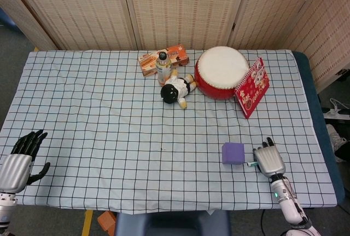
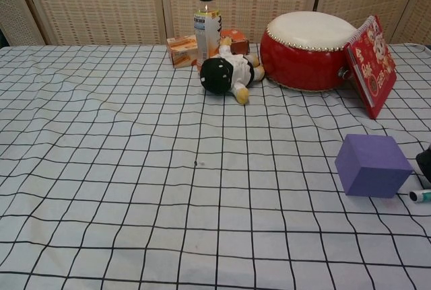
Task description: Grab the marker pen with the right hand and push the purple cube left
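A matt checked cloth (image 1: 109, 110) covers the table. The purple cube (image 2: 371, 165) looks smooth and matt. The red drum (image 2: 306, 48) is glossy, its top pale and dull. The right robot hand (image 1: 268, 158) has silvery metal-like plates; behind, woven screens (image 1: 180, 6) look rough.
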Motion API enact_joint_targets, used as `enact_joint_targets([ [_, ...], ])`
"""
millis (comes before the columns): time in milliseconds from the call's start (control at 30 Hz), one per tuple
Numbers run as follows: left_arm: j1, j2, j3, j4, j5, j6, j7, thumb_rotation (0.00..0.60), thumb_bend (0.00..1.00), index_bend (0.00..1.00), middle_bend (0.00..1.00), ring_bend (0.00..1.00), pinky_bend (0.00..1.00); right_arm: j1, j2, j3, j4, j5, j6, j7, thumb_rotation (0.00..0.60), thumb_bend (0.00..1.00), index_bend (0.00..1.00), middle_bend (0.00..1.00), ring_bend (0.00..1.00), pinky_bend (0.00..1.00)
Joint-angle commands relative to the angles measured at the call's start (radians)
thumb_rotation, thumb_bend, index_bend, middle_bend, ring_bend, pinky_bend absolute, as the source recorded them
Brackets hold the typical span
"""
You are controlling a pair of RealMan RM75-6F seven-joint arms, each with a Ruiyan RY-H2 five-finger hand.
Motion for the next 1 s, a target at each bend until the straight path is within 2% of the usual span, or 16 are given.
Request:
enact_joint_targets([
  [33,0.001,0.000,-0.001,0.001,-0.001,0.001,0.001,0.600,0.38,0.00,0.00,0.00,0.10,-0.001,-0.001,-0.003,0.006,0.004,-0.001,-0.004,0.600,0.33,0.73,0.61,0.33,0.17],
  [167,0.002,-0.002,-0.001,0.002,-0.002,0.003,0.006,0.600,0.38,0.00,0.00,0.00,0.10,-0.003,-0.006,-0.007,0.021,0.014,-0.011,0.003,0.600,0.37,0.73,0.63,0.34,0.18],
  [600,0.004,-0.006,-0.003,0.006,0.001,0.012,0.013,0.600,0.38,0.00,0.00,0.00,0.10,-0.015,-0.006,-0.021,0.055,-0.007,-0.009,0.069,0.600,0.38,0.75,0.64,0.37,0.19],
  [867,0.005,-0.006,-0.002,0.005,0.006,0.017,0.011,0.600,0.38,0.00,0.00,0.00,0.10,-0.024,0.001,-0.026,0.052,-0.024,0.009,0.087,0.600,0.47,0.89,0.74,0.45,0.23],
  [1000,0.007,-0.003,0.000,0.004,0.010,0.022,0.006,0.600,0.38,0.00,0.00,0.00,0.10,-0.035,0.034,-0.019,0.019,-0.046,0.043,0.123,0.600,0.47,0.91,0.76,0.47,0.24],
])
